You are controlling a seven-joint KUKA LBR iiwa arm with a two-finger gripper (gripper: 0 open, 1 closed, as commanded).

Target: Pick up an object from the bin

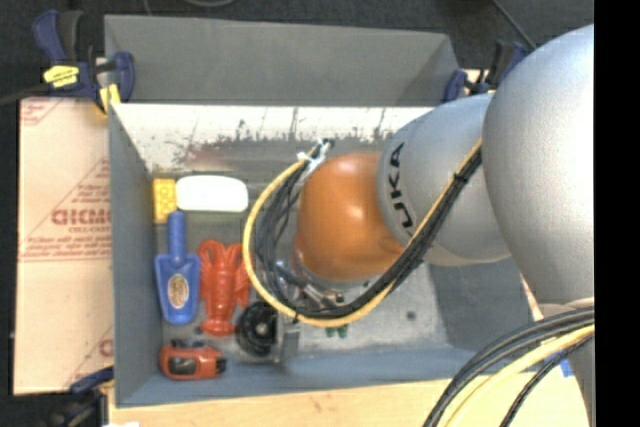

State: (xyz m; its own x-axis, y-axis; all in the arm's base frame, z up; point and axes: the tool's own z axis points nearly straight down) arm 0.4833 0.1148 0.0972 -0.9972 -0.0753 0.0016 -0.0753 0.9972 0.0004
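Down by the near wall of the bin (pixel 280 65), gripper (pixel 290 315) under the orange wrist cover (pixel 335 220), grip state cannot be told, black round object (pixel 258 327) just left of it, red lobster toy (pixel 222 285) beyond

Hidden under arm (pixel 480 185) and orange cover (pixel 340 225): middle and right of bin (pixel 130 245) floor. Same arm cut off at right, bottom edges. Partly under cables (pixel 262 245): black round thing (pixel 258 327), front of bin. Too small to identify: green bits (pixel 337 331) nearby.

In the bin (pixel 280 65), a block (pixel 164 199) and bar (pixel 211 194) lie behind a scoop (pixel 176 277) and toy lobster (pixel 222 285), a tape measure (pixel 190 361) in front.
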